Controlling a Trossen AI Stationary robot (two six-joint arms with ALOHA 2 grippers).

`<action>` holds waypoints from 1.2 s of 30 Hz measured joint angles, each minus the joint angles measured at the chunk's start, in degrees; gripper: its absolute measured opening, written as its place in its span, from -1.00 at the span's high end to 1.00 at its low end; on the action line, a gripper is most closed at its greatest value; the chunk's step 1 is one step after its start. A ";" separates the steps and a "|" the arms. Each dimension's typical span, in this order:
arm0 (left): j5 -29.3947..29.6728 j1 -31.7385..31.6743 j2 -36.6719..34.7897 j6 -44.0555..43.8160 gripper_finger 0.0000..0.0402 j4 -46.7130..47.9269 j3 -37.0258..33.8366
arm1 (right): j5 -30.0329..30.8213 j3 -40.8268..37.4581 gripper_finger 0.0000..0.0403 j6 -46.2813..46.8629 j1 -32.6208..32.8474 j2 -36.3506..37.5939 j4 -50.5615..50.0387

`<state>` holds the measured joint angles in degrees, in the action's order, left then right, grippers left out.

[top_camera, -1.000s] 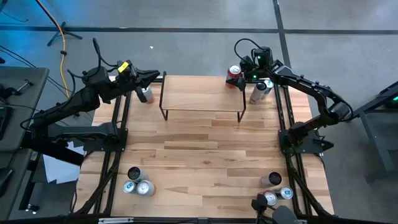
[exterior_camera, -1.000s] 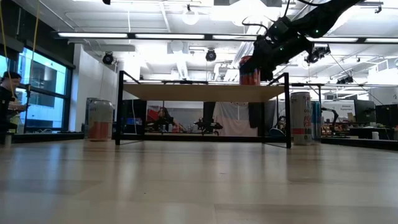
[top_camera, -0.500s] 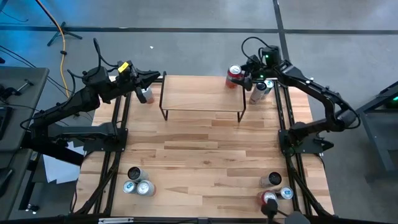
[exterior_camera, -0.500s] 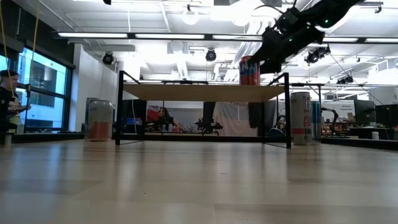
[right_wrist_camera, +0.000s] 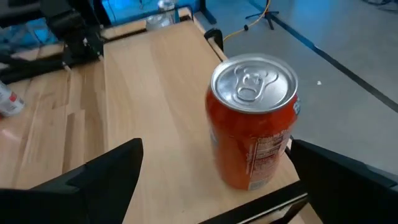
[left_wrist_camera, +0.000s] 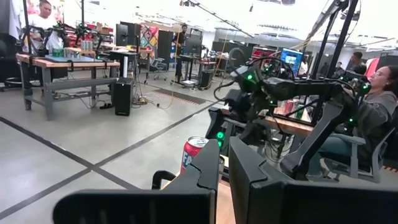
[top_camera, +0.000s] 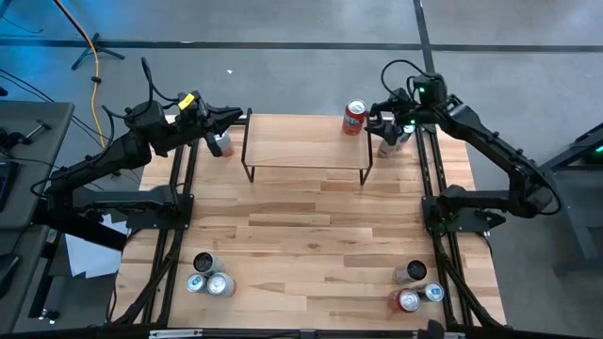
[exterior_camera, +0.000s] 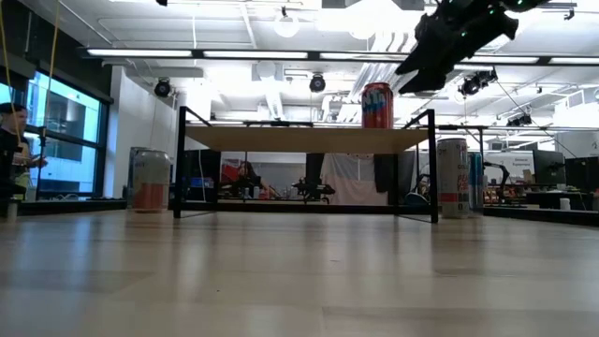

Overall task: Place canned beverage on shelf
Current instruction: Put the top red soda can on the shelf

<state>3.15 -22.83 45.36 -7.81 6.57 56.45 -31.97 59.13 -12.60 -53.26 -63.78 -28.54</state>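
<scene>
The red can (top_camera: 354, 117) stood upright on the shelf (top_camera: 306, 149), at its far right corner, close to both edges there. In the low view it sat plainly on the plank top (exterior_camera: 304, 139), free of any finger. The shelf itself stood along the table's (top_camera: 311, 235) far edge, midway across.

The step in hand looked like the retreat after placing: the can was set down and let go. The next move probably called for the right arm to pull clear without brushing the can, which sits near enough the corner to be knocked off, and then to fetch another can.

The right gripper (top_camera: 382, 122) hung just beside the can, off the shelf's right end and above a tall silver can (top_camera: 391, 139) standing on the table. Its fingers (right_wrist_camera: 99, 177) were spread fully wide, holding nothing, with the red can (right_wrist_camera: 254, 121) between and ahead of them, untouched.

The left gripper (top_camera: 231, 117) waited near the table's far left corner, clenched on nothing, beside 2 cans.

Spare cans stood at both near corners.
</scene>
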 joint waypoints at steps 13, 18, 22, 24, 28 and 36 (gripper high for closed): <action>0.01 -0.02 -0.22 3.55 1.00 0.03 0.00 | 0.47 0.04 -0.95 37.87 11.41 6.22 4.78; 0.01 -0.01 -0.22 3.58 1.00 0.02 0.00 | 7.36 0.04 -0.95 42.66 20.79 5.58 5.47; 0.01 -0.02 -0.33 4.07 1.00 0.00 0.00 | 23.52 0.04 -0.95 46.41 29.15 5.63 3.64; 0.01 -0.02 -0.50 5.21 1.00 0.07 0.00 | 34.02 0.04 -0.95 49.21 33.92 5.53 2.33; 0.01 0.00 -0.97 5.51 1.00 -0.03 0.00 | 54.11 0.13 -0.95 56.72 42.07 2.17 0.21; 0.01 -0.02 -1.18 5.51 1.00 0.04 0.00 | 75.99 0.10 -0.95 67.72 46.19 -10.44 0.15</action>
<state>3.16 -22.85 44.18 -2.31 6.61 56.45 44.03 59.23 55.11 -7.06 -74.22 -28.39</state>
